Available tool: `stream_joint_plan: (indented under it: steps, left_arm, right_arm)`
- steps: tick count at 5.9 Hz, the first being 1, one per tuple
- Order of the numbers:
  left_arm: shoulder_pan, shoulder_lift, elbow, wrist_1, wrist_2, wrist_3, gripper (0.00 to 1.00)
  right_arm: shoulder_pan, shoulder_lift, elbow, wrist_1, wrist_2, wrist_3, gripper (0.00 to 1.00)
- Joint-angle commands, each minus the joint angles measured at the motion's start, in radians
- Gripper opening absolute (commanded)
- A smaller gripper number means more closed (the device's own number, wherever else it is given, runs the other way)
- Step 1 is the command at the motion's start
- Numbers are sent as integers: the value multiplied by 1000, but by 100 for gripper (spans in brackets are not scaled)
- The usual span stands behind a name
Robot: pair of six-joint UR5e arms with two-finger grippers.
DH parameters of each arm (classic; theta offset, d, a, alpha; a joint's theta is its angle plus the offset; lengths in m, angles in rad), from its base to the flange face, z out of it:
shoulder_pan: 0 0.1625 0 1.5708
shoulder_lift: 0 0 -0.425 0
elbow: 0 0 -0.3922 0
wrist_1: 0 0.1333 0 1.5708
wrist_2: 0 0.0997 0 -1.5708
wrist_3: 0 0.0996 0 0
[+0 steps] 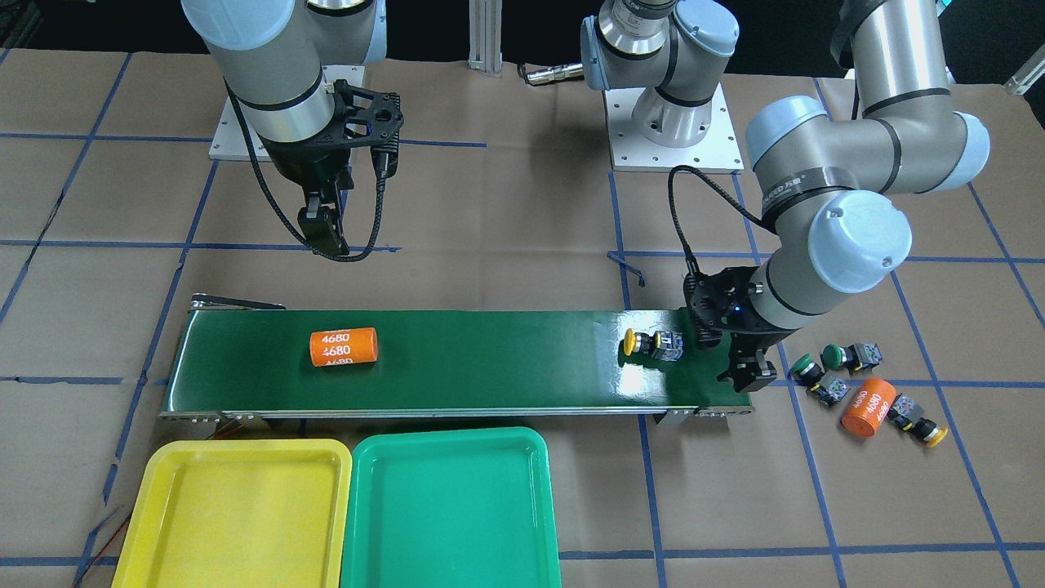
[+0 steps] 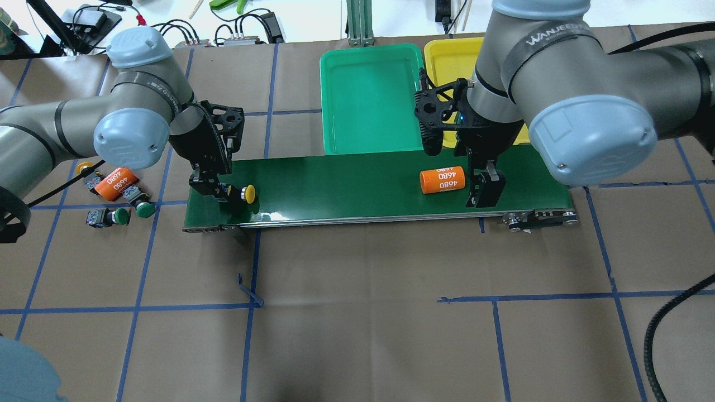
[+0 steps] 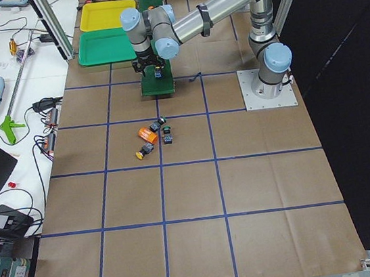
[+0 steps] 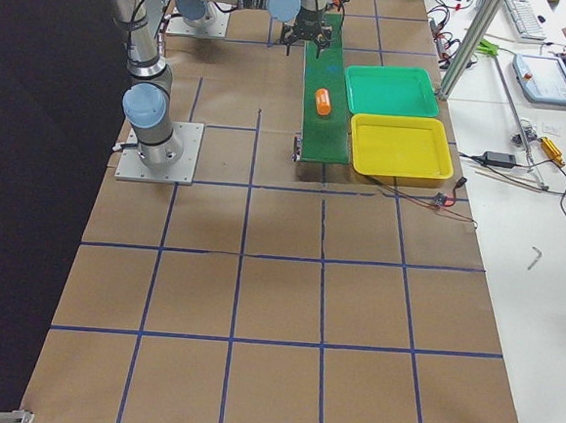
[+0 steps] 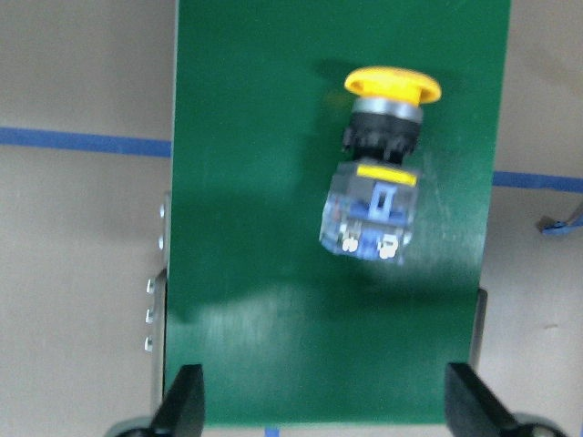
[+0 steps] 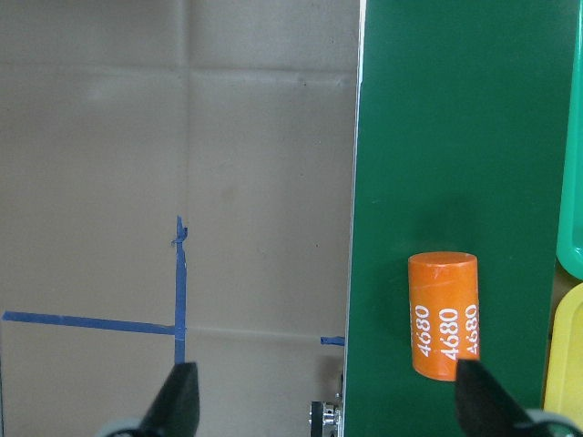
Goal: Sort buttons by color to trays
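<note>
Seen from across the table, a long dark green conveyor belt (image 1: 490, 367) crosses brown paper. A yellow-capped push-button switch (image 1: 653, 344) lies on its side on the belt. The left gripper (image 1: 747, 376), at its three o'clock, is spread wide and empty. Further toward three o'clock, on the paper, lie a green-capped switch (image 1: 849, 355), a second green-capped switch (image 1: 816, 377) and a second yellow-capped switch (image 1: 918, 420). The right gripper (image 1: 325, 233) is likewise spread and empty. A shallow yellow plastic tray (image 1: 163, 465) and a shallow green plastic tray (image 1: 367, 457) sit at the belt's six o'clock.
</note>
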Motion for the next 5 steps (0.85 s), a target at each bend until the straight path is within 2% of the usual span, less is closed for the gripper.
stream_joint_plan:
  steps: [1,2,4,5]
  left_arm:
    - [147,-9,8,-14,2,73,98]
    - [187,-9,4,-16,2,171,98]
    - [228,-24,-15,-2,92,416,97]
    - [233,-32,-19,10,94,484,97]
  right_arm:
    - [0,0,3,0,1,0,100]
    - [0,0,5,-2,0,2,100]
    - [0,5,6,-5,-2,15,100]
    - [0,8,5,-15,0,55,100]
